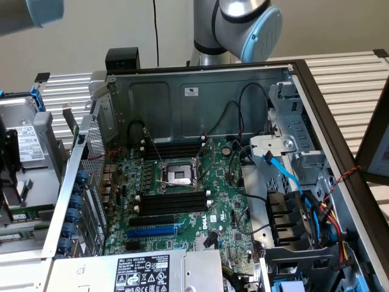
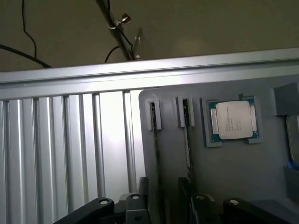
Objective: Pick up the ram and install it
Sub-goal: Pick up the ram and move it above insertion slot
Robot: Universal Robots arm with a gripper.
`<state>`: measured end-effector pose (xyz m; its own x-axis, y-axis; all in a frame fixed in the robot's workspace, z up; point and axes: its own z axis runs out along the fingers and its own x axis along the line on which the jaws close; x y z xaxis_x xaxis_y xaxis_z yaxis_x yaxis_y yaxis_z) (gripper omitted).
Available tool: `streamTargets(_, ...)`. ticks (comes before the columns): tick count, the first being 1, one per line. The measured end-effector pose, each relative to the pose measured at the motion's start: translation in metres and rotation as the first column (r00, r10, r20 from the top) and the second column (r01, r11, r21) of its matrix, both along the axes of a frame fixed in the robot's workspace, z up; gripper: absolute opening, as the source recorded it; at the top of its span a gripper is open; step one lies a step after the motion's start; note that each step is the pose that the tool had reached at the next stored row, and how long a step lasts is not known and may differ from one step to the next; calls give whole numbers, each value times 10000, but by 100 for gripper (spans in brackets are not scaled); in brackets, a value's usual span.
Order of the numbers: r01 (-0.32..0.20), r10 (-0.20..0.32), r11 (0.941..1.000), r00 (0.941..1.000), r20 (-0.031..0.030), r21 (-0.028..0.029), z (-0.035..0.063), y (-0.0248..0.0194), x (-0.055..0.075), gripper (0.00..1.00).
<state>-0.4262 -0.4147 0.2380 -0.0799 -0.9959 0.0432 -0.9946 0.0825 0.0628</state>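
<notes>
Tool [image 2: 163, 207] astride the edge-on ram [image 2: 155, 154], both sides clear

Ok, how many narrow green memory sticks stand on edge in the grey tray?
2: one green stick beside the silver processor chip, the other past it; the grey tray runs out of frame.

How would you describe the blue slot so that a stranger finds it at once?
Look inside the open computer case, at the green board on its floor. Next to the long black slots with white clips lies the blue slot, the only blue one there.
</notes>
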Motion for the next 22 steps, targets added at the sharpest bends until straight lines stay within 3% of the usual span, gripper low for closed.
streamTargets(5, -292, 292, 9995, 9996, -2, -86, -92, 0, 88, 38)
streamTargets(7, -571, 571, 9983, 9984, -4, -92, -126, 0, 91, 38)
streamTargets(14, -1735, 1735, 9848, 9848, -3, -92, -239, 4, 90, 38)
streamTargets(19, -1854, 1854, 9826, 9827, -4, -93, -290, 104, 90, 38)
streamTargets(22, -1854, 1854, 9826, 9827, -7, -116, -308, 115, 56, 36)
